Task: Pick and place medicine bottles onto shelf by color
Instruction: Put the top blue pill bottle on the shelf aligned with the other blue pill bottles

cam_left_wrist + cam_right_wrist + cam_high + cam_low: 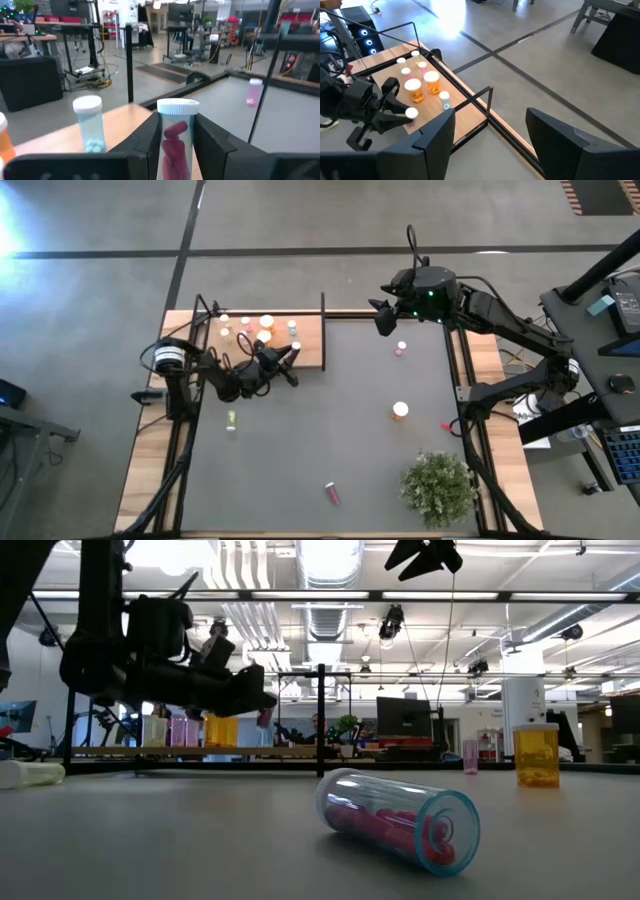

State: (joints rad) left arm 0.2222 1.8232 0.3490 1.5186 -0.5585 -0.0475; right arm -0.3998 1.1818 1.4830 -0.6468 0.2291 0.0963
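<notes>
One blue-tinted bottle (175, 145), capped white and filled with pink pills, is sitting upright between the closed fingers of the left gripper (290, 367) at the shelf (310, 340) edge; I think lowering it straight near the blue-pill bottle is keeping it standing. Farther off, the right gripper (382, 315) is hanging partly open and empty.

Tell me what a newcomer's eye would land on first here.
First, the left gripper, shut on a red-pill bottle over the near edge of the wooden shelf, where several bottles already stand. Next, a blue-tinted bottle lying on its side close to the low camera. The right gripper waits open near the table's far edge.
</notes>
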